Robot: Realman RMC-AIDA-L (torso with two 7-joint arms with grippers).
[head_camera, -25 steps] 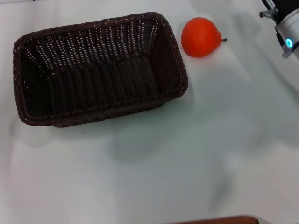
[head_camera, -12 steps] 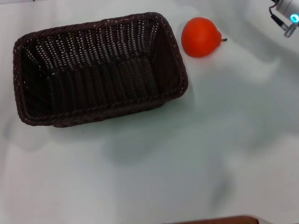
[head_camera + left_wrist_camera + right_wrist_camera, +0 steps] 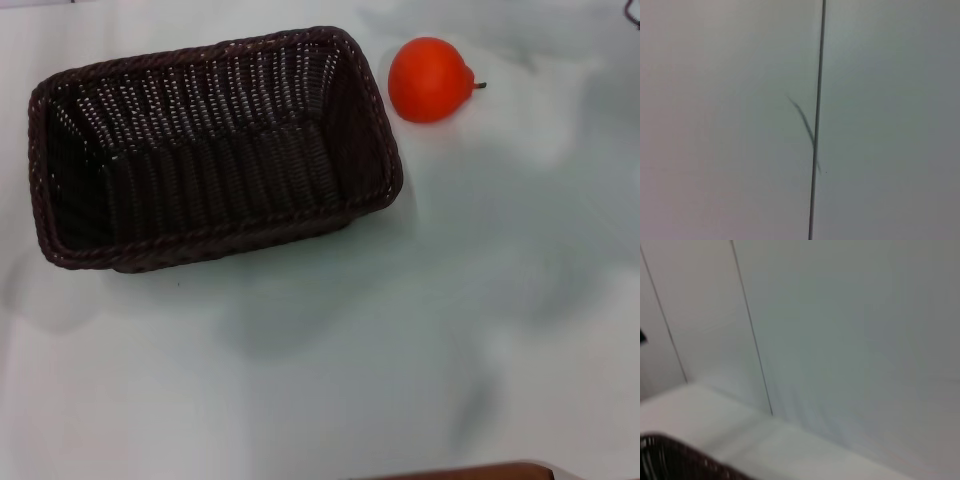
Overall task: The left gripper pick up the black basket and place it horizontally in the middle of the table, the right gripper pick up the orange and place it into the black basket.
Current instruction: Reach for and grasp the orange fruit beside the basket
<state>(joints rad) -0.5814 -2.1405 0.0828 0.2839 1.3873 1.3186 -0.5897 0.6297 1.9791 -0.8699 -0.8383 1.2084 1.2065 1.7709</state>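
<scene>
The white table [image 3: 420, 330] carries soft grey shadows; both wrist views face pale panelled wall. The black basket [image 3: 215, 150] lies lengthwise across it, open side up. The orange [image 3: 429, 79] sits just beside the basket's right end, stem pointing away; neither gripper shows.

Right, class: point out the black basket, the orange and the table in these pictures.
black basket [image 3: 215, 150]: head view, on its woven inner floor.
orange [image 3: 428, 80]: head view, on the middle of its skin.
table [image 3: 400, 340]: head view, on a bare white patch.

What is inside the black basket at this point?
Nothing: the black basket shows only its bare woven floor and walls. The orange sits outside on the table, beside its right end. No hand is visible.
</scene>
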